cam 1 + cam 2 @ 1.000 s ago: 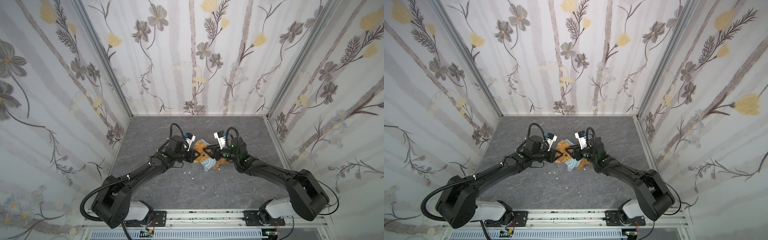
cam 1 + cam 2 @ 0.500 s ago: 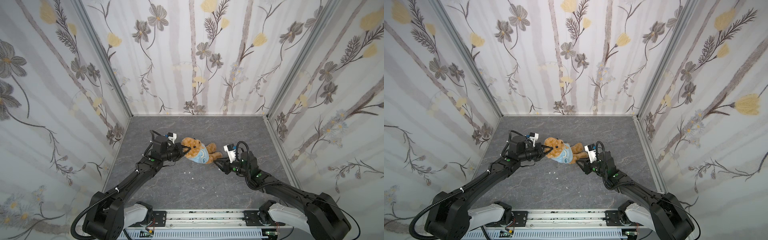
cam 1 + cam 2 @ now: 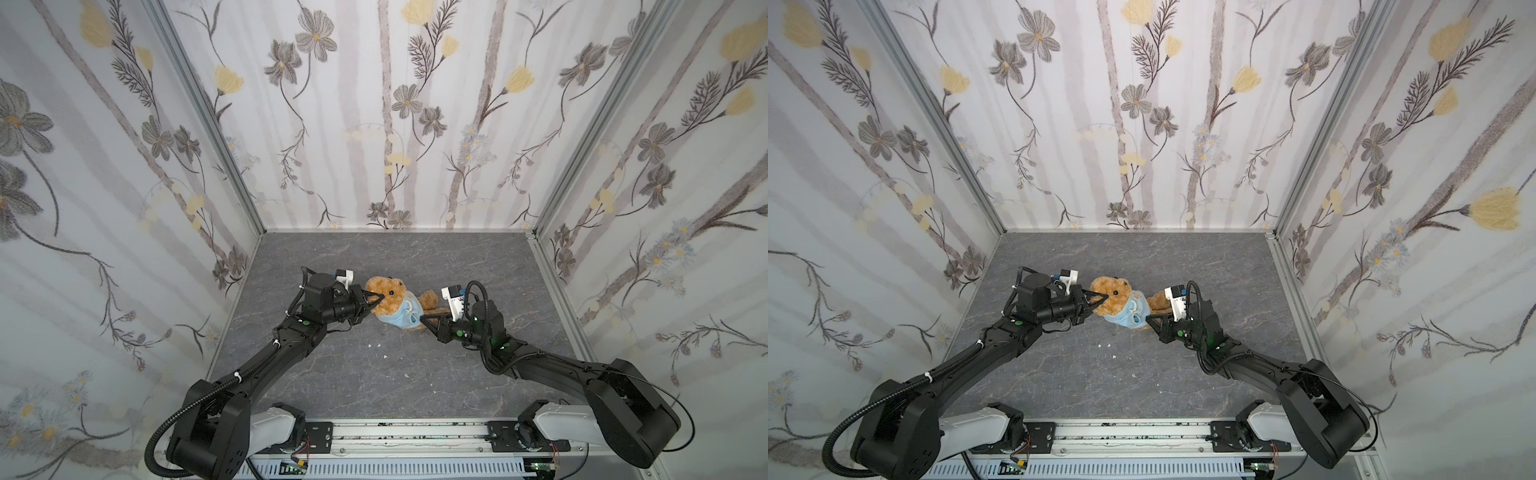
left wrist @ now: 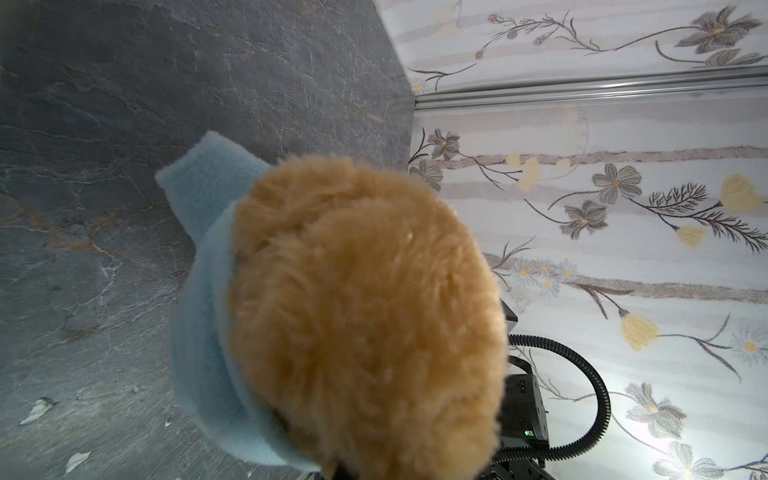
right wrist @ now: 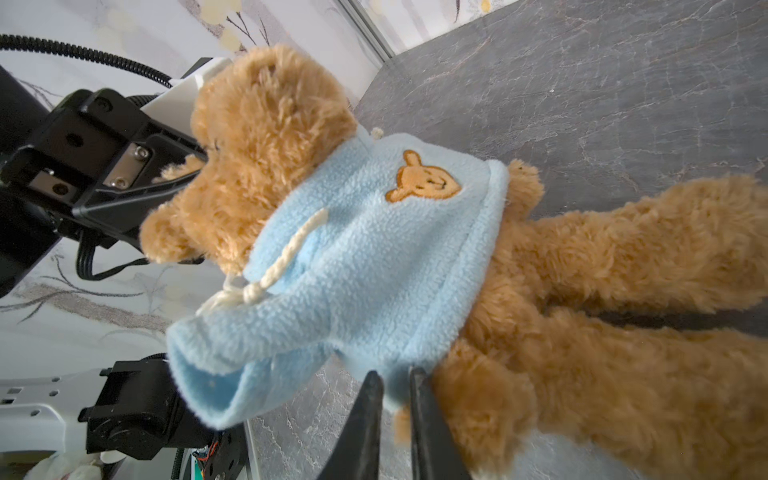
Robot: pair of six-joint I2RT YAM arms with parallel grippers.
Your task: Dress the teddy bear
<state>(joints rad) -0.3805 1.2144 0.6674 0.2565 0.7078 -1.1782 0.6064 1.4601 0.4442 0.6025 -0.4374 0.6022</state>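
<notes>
The teddy bear (image 3: 390, 291) (image 3: 1115, 289), golden-brown and fluffy, is held up over mid-table wearing a light-blue top (image 3: 401, 318) (image 3: 1130, 313) over its chest, legs bare toward the right. My left gripper (image 3: 379, 297) (image 3: 1103, 296) is shut on fur at the bear's head. In the left wrist view the head (image 4: 365, 311) fills the frame and hides those jaws. My right gripper (image 5: 392, 376) (image 3: 424, 319) is closing on the lower hem of the top (image 5: 365, 249), beside a furry leg (image 5: 582, 395). One sleeve (image 5: 208, 374) hangs limp.
Small white scraps (image 3: 385, 356) lie on the grey stone-look table (image 3: 374, 395) in front of the bear. Flowered walls (image 3: 374, 124) close in the back and both sides. A metal rail (image 3: 395, 436) runs along the front edge.
A second ago both grippers were crowded over the bear. The arms have drawn apart, the bear now hangs stretched between them, and the right jaws are closing on the top's hem.
</notes>
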